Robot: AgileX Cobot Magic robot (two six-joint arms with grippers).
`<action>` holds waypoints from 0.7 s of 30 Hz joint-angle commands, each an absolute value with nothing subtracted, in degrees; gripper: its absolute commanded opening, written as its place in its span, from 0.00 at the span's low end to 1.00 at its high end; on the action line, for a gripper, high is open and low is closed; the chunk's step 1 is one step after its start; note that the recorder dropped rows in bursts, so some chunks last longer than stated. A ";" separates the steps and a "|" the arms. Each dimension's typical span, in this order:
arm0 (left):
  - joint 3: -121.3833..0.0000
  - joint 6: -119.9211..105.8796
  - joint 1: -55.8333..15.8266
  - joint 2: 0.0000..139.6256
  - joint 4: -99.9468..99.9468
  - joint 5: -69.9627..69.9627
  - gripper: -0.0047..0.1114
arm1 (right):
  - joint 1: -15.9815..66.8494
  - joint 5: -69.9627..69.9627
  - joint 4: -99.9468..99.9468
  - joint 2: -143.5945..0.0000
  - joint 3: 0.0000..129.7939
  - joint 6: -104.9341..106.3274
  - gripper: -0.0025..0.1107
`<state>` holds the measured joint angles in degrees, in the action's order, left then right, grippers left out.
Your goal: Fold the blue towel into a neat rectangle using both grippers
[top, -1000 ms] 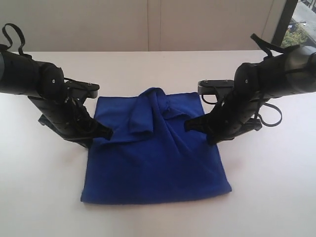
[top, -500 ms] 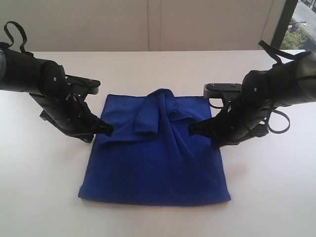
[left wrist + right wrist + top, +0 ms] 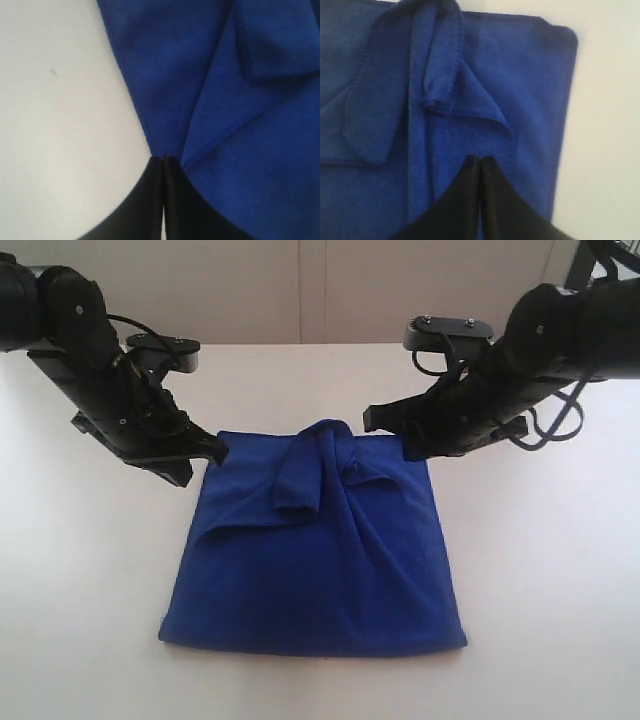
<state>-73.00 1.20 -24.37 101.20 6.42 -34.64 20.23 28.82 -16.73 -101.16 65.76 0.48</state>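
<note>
Jaws: both pairs are pressed together with nothing between them; neither the black angular left gripper nor the matching black right gripper holds any cloth.
Left tip: in the left wrist view it sits right where the cloth's edge meets the table; I cannot tell whether it touches.
Right tip: it hangs over the cloth, just inside the far right corner.
Towel: the deep royal-blue fleecy towel lies on the smooth white tabletop between the two arms, roughly squared off.
Trouble spot: a loose, twisted blue flap is bunched at the middle of the far edge, with creases running down from it; the near edge looks tidy.
Step in hand: to my eye, the fold is laid but not neat, so the bunch wants smoothing or regripping.
Doing it well: part the jaws before coming down, pinch only the top layer at the flap's hems, draw both sides outward evenly, and lay them flush with the far edge.
Risk: catching both layers would drag the whole towel.
</note>
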 commanded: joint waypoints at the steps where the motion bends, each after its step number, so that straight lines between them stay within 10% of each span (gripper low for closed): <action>1: -77.92 -5.21 -24.31 104.33 13.89 -41.10 0.04 | 16.76 31.67 -33.12 -106.05 69.72 11.99 0.02; 21: -72.19 -9.45 -24.13 109.37 10.08 -39.01 0.04 | 14.28 30.32 -22.17 -110.35 67.72 15.20 0.02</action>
